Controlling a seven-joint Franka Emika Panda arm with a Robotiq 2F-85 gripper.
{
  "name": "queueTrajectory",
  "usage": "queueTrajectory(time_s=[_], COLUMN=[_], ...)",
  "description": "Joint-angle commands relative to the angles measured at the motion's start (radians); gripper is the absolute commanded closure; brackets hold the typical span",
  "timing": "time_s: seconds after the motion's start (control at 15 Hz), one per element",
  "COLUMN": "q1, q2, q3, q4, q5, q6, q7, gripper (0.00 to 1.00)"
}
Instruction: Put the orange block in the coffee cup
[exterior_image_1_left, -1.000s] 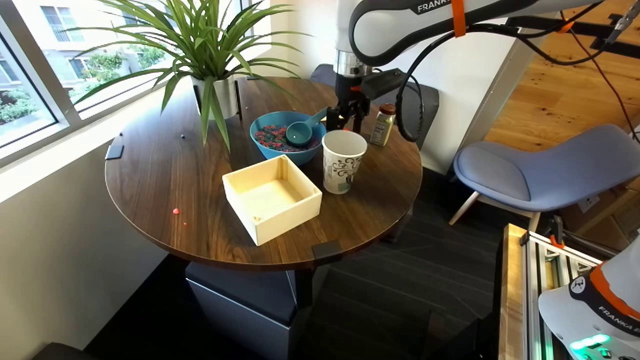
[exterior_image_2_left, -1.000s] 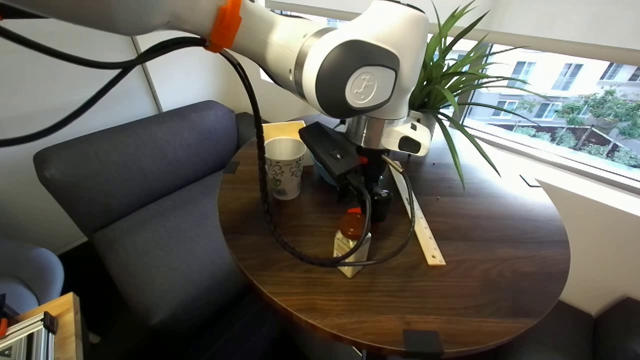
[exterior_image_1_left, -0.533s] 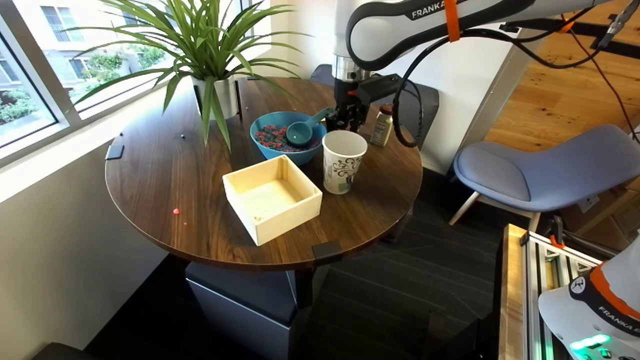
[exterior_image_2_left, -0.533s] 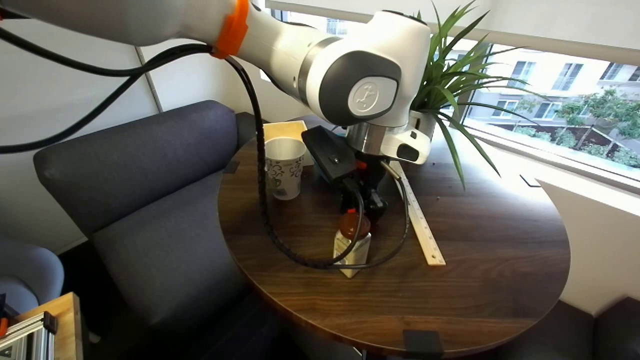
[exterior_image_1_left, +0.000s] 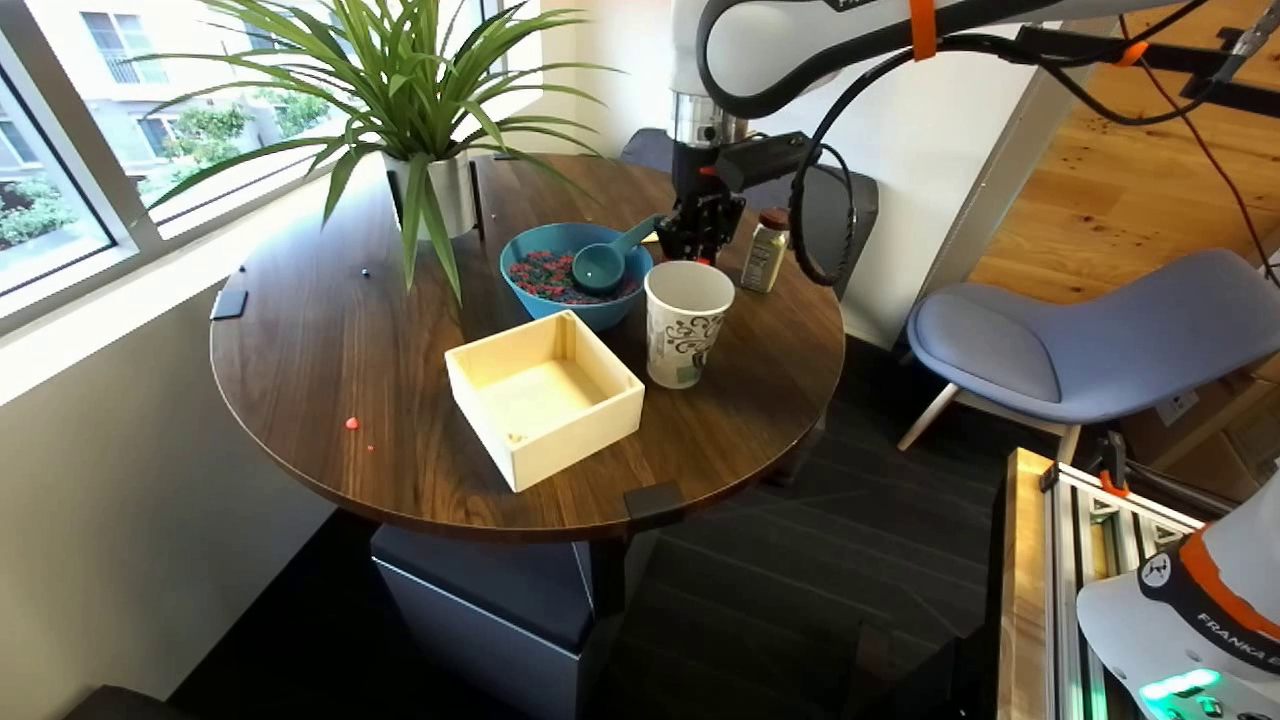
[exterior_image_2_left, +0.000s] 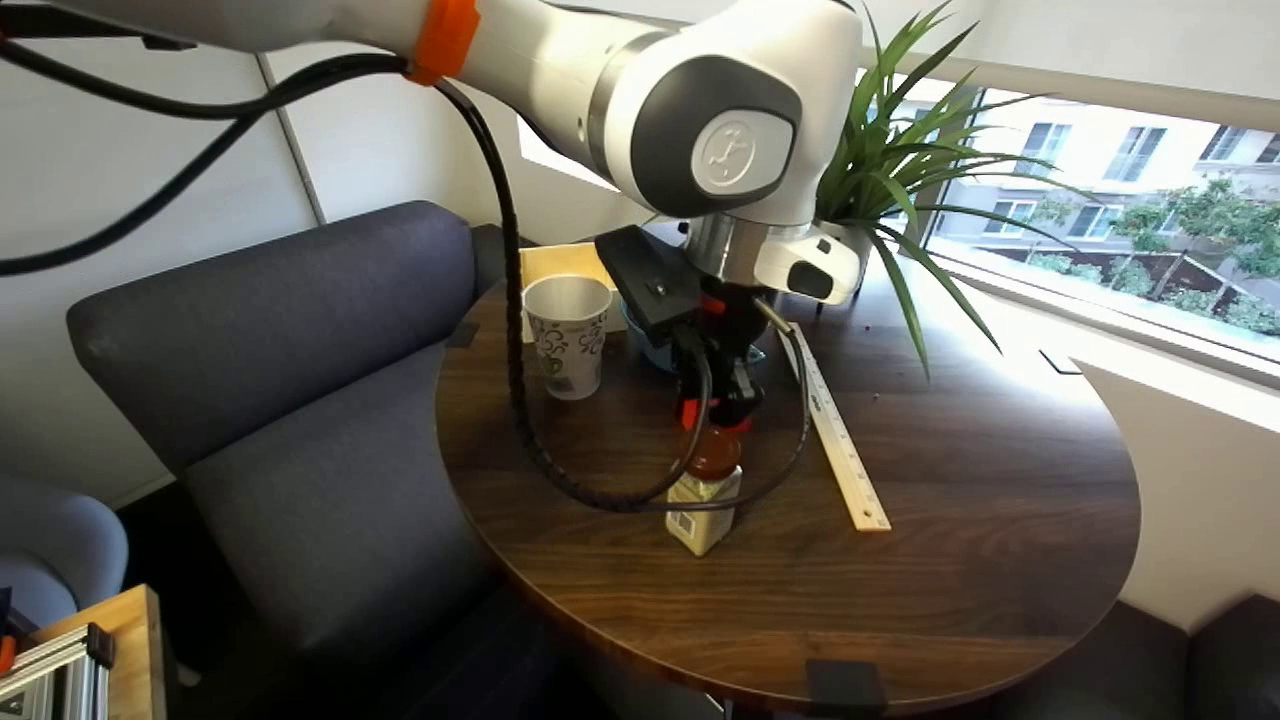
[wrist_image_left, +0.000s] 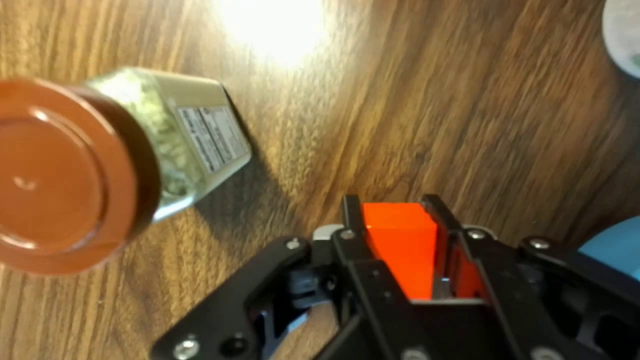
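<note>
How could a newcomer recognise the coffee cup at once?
On the round wooden table, find the square pale-wood tray and the blue bowl. The cup stands upright beside them; unlike both, it is tall, white and printed with dark swirls.

Exterior views: roughly opposite sides, angled down, sharing table (exterior_image_1_left: 400, 370) | wrist view: close, facing down past claw (wrist_image_left: 393, 212)

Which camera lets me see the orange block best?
The wrist view. There the orange block looks big and bright, held in the gripper. Both exterior views seem to show only small bits of it, low on the gripper, with the rest hidden.
</note>
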Motion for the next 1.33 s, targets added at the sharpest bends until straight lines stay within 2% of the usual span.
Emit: queueTrajectory(time_s=[0.0, 0.2, 0.33, 0.47, 0.73, 1.0, 1.27], q1=[0.024, 0.04, 0.054, 0.063, 0.076, 0.093, 0.106], q2=[-0.159, -0.287, -0.368, -0.414, -0.424, -0.38, -0.367], q3=[0.01, 0.028, 0.041, 0.059, 0.085, 0.098, 0.113], q4=[-0.101, -0.162, -0.197, -0.2, -0.157, -0.133, -0.135], q5=[-0.019, -0.02, -0.051, -0.078, -0.112, -0.042, 0.027], q6=[-0.144, -0.284, -0.317, -0.282, -0.177, -0.084, -0.085], q7=[-0.047, -0.073, -0.079, -0.109, -0.191, -0.369, -0.568], gripper=[0.92, 0.92, 0.92, 0.92, 0.92, 0.92, 0.92])
